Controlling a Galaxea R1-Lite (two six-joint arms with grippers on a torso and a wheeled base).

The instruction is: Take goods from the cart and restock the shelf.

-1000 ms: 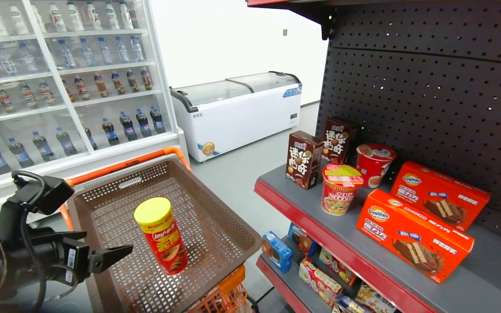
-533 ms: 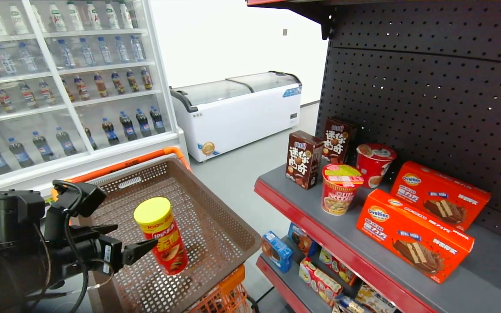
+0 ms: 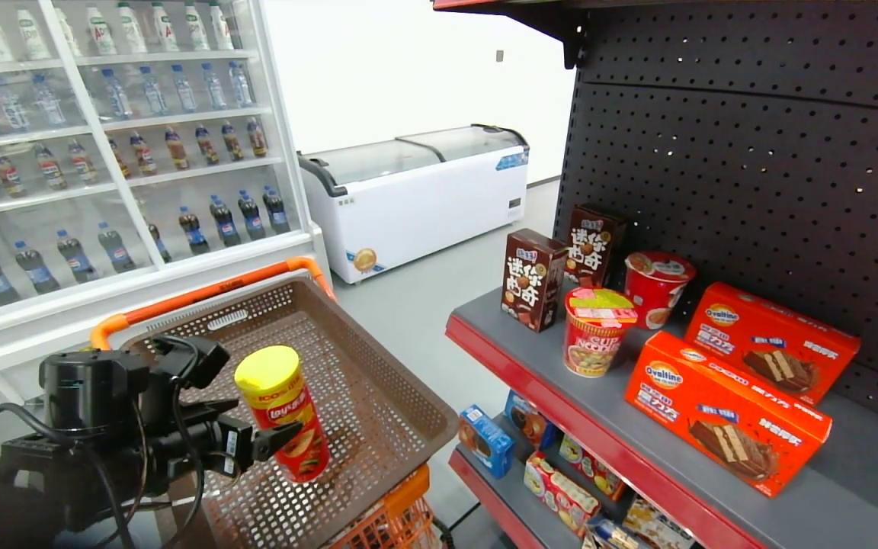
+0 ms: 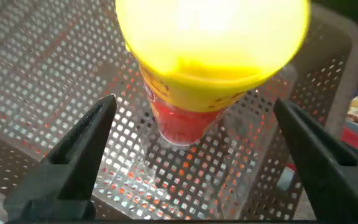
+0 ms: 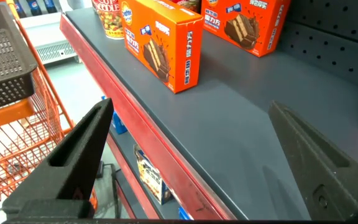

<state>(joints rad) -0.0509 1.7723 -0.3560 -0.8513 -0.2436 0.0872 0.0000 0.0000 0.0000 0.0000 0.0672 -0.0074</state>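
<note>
Observed: the red cylindrical chip can with a yellow lid (image 3: pixel 286 415) (image 4: pixel 210 62) stands upright in the brown perforated plastic basket (image 3: pixel 386 381) on the orange-handled cart (image 3: pixel 203 293). The left gripper (image 3: pixel 267 431) (image 4: pixel 194 106) sits level with the can's lower body. Its fingers (image 4: pixel 86 143) are spread wide, and the can lies between them, clear of both in the left wrist view. The right gripper (image 5: pixel 192 111) hangs over the grey shelf board (image 5: pixel 241 124) near an orange rectangular carton (image 5: pixel 163 43), fingers likewise spread, holding nothing.
</note>
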